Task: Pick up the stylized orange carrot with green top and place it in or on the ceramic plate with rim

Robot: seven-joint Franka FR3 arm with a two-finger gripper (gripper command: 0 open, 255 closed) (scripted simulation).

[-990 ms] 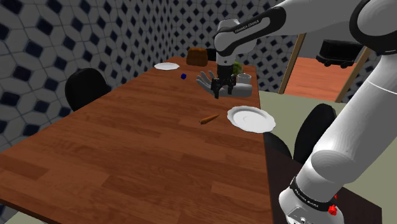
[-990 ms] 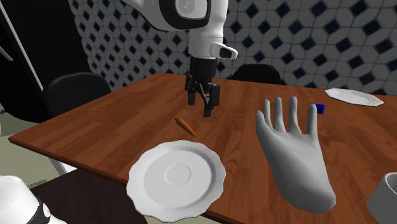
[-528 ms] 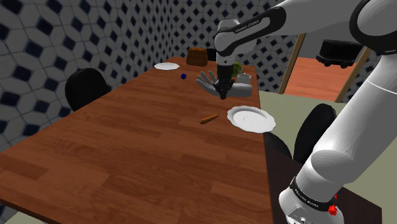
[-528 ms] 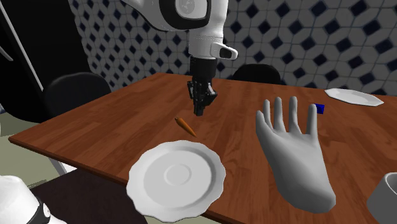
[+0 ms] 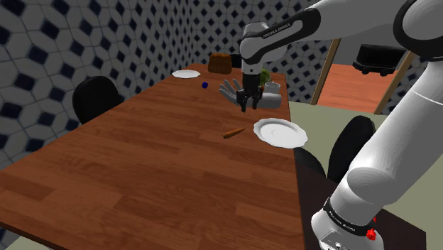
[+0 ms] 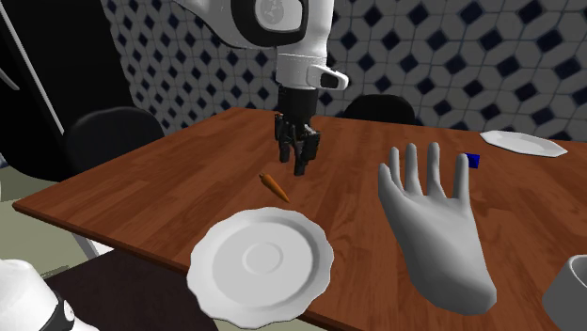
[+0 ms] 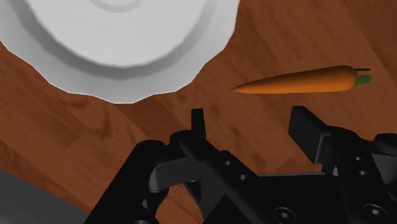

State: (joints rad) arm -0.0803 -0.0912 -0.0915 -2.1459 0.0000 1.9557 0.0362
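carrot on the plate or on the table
On the table. The carrot lies flat on the wood beside the white plate, clear of its rim; the open gripper is above it, not touching.

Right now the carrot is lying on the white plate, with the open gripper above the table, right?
Not quite. The carrot lies on the wooden table beside the white plate, apart from its rim, as the wrist view shows. The gripper is indeed open above the table.
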